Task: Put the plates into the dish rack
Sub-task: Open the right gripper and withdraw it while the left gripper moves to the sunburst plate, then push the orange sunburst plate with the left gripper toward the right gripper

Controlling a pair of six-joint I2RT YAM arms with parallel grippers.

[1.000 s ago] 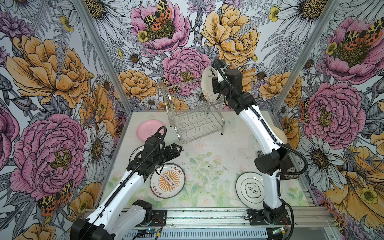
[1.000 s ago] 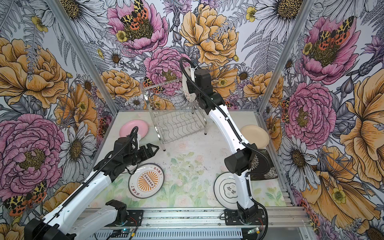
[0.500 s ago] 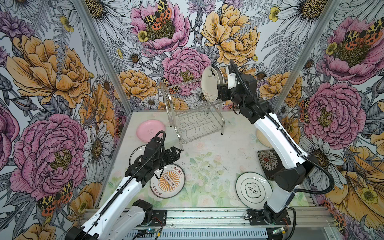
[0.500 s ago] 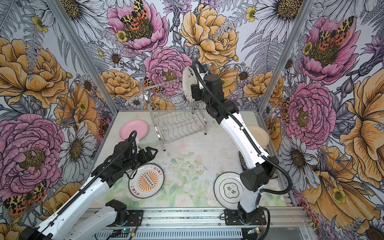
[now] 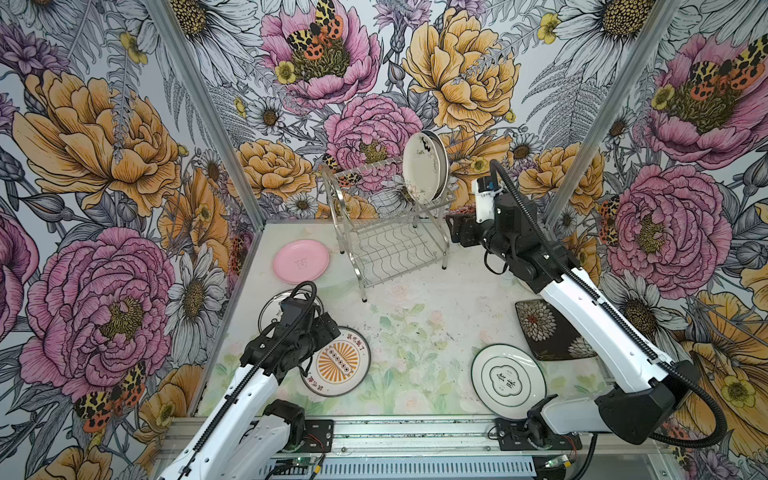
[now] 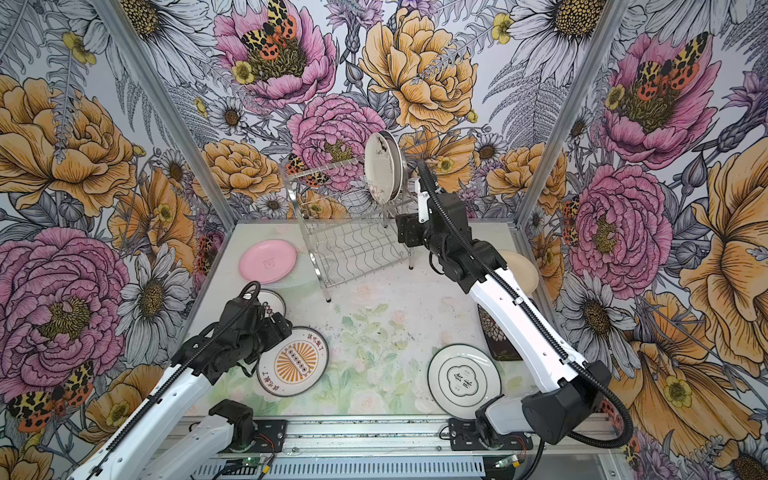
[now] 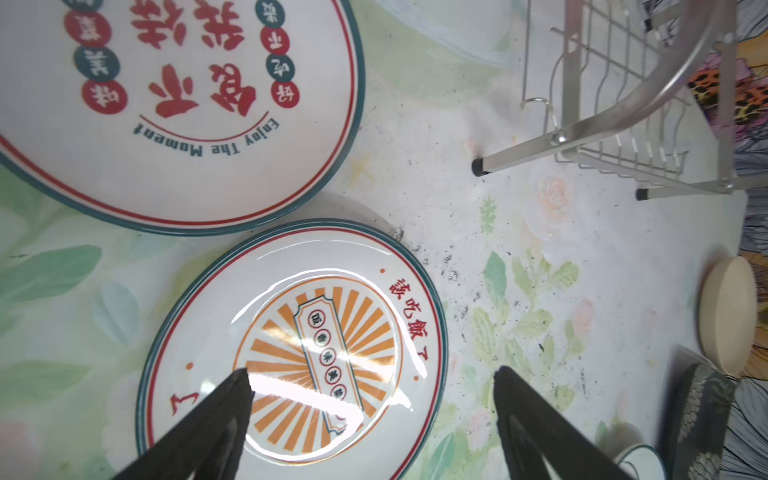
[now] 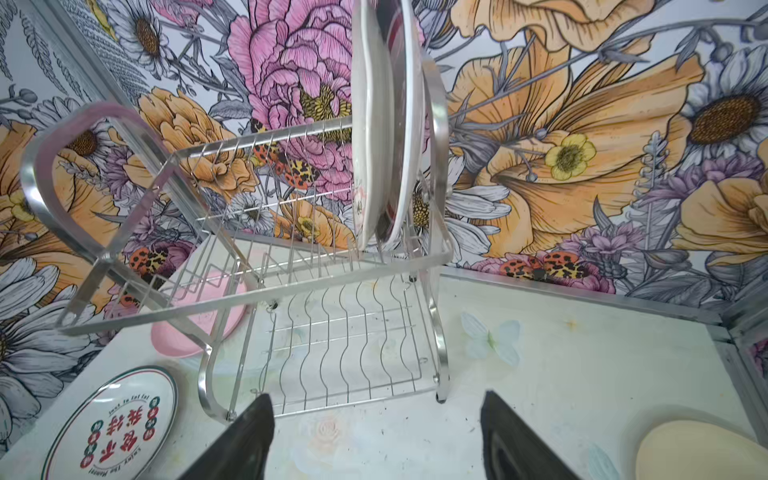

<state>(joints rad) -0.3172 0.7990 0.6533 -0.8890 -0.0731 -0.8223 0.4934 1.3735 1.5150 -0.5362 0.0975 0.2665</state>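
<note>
At the table's [image 5: 415,332] near edge lie two round plates: the sunburst plate [image 5: 336,362] on the left and a green-rimmed plate [image 5: 508,381] on the right, both flat. The left gripper [image 7: 372,374] hangs over the sunburst plate's rim with its jaws spread wide and nothing between them, one finger above the plate and one past its edge. Just behind, under that arm, a red-lettered plate [image 7: 178,124] lies flat and almost touches the sunburst plate. On the right, a dark square plate [image 5: 548,330] lies partly under the right arm. Farther back lie a pink plate [image 5: 301,260] on the left and a cream plate [image 6: 524,274] by the right wall. At the back stands the rack [image 5: 386,245], with two plates [image 5: 422,168] upright on edge at the right end of its upper tier. The right gripper [image 8: 376,397] is just beside the rack's right frame, clear of it, jaws spread and empty.
</note>
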